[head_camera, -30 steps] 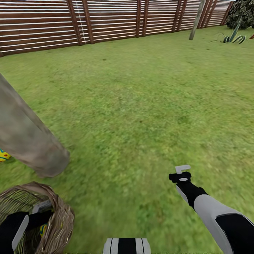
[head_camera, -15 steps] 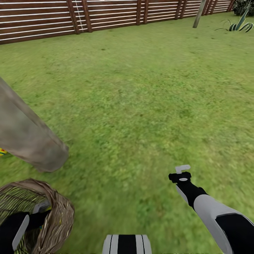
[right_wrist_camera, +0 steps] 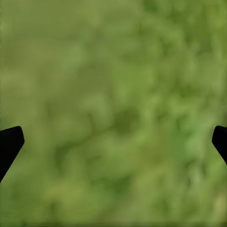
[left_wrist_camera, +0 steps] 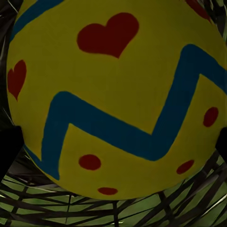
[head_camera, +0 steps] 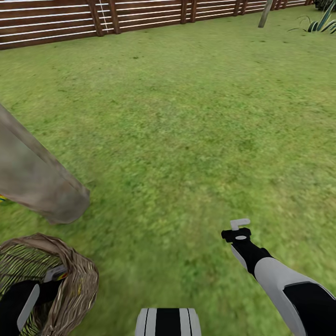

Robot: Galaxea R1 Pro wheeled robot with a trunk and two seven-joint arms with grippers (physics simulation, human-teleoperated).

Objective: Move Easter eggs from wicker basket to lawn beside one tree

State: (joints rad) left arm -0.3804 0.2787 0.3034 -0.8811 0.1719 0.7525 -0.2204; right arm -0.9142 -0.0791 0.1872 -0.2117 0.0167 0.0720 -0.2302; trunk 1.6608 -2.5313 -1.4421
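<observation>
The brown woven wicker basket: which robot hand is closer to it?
Left. The left hand reaches down inside the brown woven wicker basket, right at a yellow egg. The right hand hangs over bare grass, well off to the side.

Easter egg (left_wrist_camera: pixel 113 99) inside wicker basket (head_camera: pixel 77 280) — tree (head_camera: pixel 37 182) just behind.

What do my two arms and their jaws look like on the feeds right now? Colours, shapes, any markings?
The right arm has a pale grey forearm shell between black sections, narrowing to a black wrist with a small round light spot. The right gripper ends in a pale grey bracket-shaped piece. The left arm is black with a light grey band. In the right wrist view the fingertips are black and pointed. No cables are visible.
</observation>
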